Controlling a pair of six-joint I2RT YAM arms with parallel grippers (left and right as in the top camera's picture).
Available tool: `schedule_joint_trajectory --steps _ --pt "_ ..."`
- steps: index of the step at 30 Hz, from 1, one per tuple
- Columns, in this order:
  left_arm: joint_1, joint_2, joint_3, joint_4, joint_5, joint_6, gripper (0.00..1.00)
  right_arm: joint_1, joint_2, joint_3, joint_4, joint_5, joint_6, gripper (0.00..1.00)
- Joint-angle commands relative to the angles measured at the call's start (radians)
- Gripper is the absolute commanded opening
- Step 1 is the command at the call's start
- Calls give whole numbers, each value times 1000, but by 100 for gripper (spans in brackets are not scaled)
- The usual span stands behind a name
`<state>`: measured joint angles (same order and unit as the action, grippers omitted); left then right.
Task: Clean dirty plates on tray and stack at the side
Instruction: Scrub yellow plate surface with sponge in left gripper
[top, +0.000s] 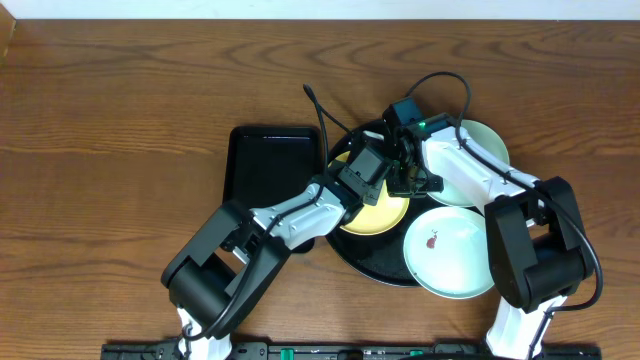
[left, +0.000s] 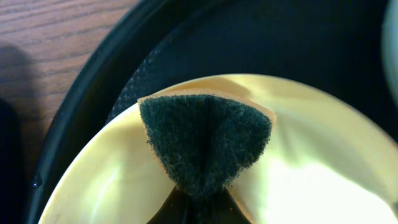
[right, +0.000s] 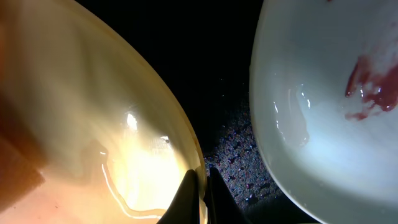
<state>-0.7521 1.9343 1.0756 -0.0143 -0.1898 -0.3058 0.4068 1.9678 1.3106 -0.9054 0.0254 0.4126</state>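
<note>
Brown wood-grain tabletop (top: 120, 120) bore the round black tray (top: 372, 265), with the yellow plate (top: 375, 215) and a red-smeared pale plate (top: 450, 255) on it. The left gripper (left: 200, 202) clamped a dark green scouring pad (left: 205, 143) against the yellow plate; the right gripper (right: 200, 193), nearly closed, pinched that plate's rim.

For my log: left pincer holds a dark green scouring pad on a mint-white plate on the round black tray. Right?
No: the left wrist view shows the dark green scouring pad on the pale yellow round plate, not mint-white.
</note>
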Motion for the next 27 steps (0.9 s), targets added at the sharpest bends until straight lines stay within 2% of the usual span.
schedule_joint_trajectory --steps 1,9,17,22,27 --pt "24 18 8 4 -58 40 8 6 -2 -17 1 -7 -3 1" --pt "69 18 8 -30 -92 60 8 6 -2 -17 1 -7 -3 1" --pt "68 18 8 -53 -97 158 9 6 -2 -17 2 -7 -2 1" --pt "68 18 8 -75 -201 207 8 6 -2 -17 2 -7 -3 1" --pt "68 18 8 -112 -216 220 8 6 -2 -17 3 -7 -2 1"
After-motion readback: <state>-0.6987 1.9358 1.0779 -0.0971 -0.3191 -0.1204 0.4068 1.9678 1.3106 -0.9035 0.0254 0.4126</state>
